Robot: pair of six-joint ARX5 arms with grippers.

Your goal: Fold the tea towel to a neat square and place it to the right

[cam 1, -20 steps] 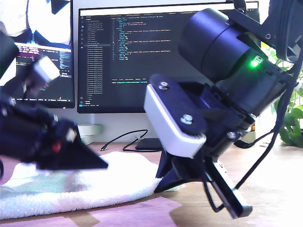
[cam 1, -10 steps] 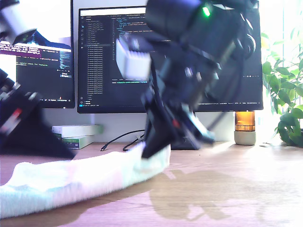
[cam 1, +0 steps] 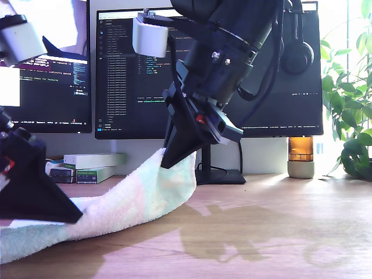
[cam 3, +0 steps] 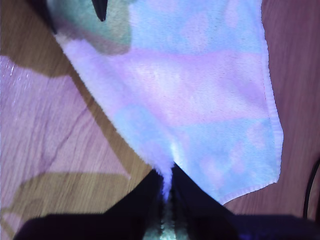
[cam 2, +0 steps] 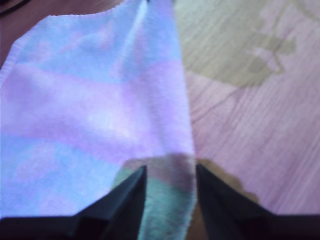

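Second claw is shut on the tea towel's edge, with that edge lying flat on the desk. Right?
Not quite. My second claw is shut on the tea towel, but that edge is lifted off the desk, as the exterior view shows.

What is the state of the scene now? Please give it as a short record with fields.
towel: tea towel lies on the wooden table with one corner up in the air
second gripper: my second gripper, fingers shut on that corner
first gripper: my first gripper, fingers apart over the towel's edge, low at the exterior view's left
fold: not yet done
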